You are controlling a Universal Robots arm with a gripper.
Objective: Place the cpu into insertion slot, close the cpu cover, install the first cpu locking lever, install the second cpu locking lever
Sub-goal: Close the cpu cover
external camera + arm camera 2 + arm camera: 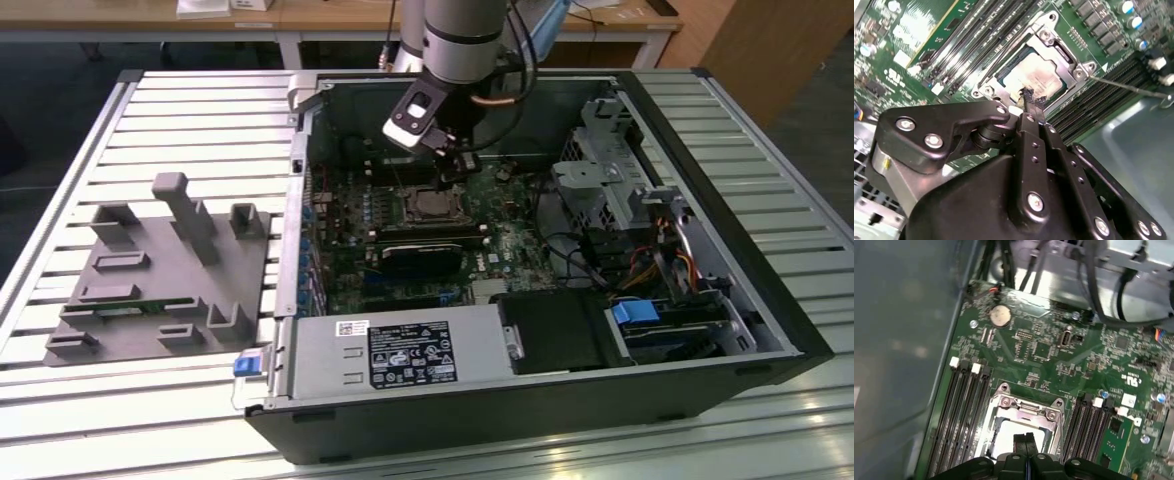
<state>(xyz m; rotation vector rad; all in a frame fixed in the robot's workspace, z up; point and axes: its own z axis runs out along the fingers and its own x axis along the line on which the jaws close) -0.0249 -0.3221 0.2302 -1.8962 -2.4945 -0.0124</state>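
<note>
The cpu [1040, 75] shows its dull silver top through the window of the cpu cover [1013, 50], which lies flat over the insertion slot [431, 207]. In both wrist views my gripper [1033, 100] is shut with nothing between its fingers, its tips just above the cover's near edge [1026, 407] and the cpu [1004, 437]. A thin metal locking lever [1126, 86] sticks out from a socket corner across the memory slots. In the exterior view the gripper [463, 170] hangs inside the open computer case, right over the socket.
Long black memory slots [966, 410] flank the socket on both sides. A black heatsink block [420, 255] sits just in front of it. Drive cage and cables [614, 180] fill the exterior view's right, the power supply [387, 355] the front. A grey fixture [160, 270] lies outside the case.
</note>
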